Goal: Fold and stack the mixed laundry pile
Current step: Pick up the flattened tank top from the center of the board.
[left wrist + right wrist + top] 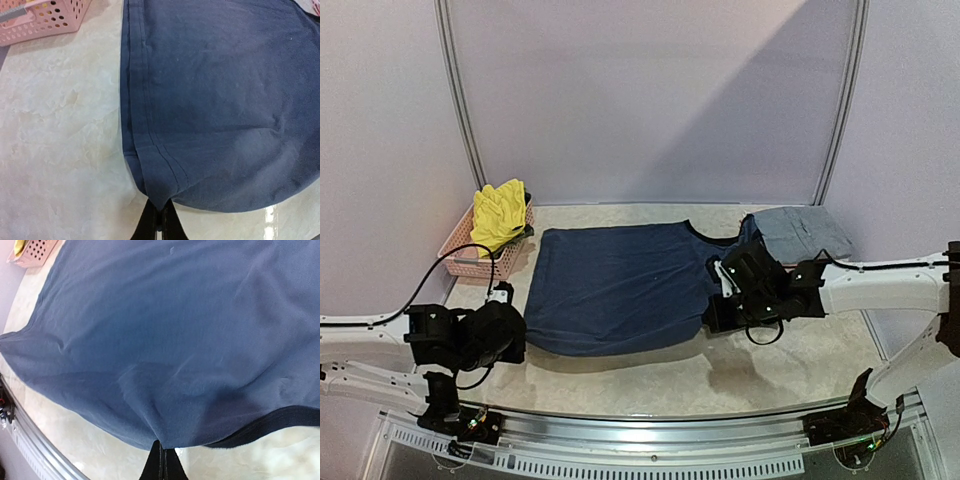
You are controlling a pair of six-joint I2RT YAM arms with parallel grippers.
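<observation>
The navy blue top [620, 285] lies spread flat at the centre of the table [770, 370]. Grey trousers [805, 232] sit at two o'clock, seemingly touching its collar. A pink basket [470, 255] at ten o'clock holds a yellow garment [500, 212]. The left gripper [160, 220] pinches the top's seven-o'clock hem corner, jaws closed. The right gripper [161, 460] likewise grips its four-o'clock edge.

Left arm [370, 335] low, reaching inward, left hand [160, 214] pinched shut, right arm [880, 287] stretched inward, right hand [162, 454] pinched shut
</observation>
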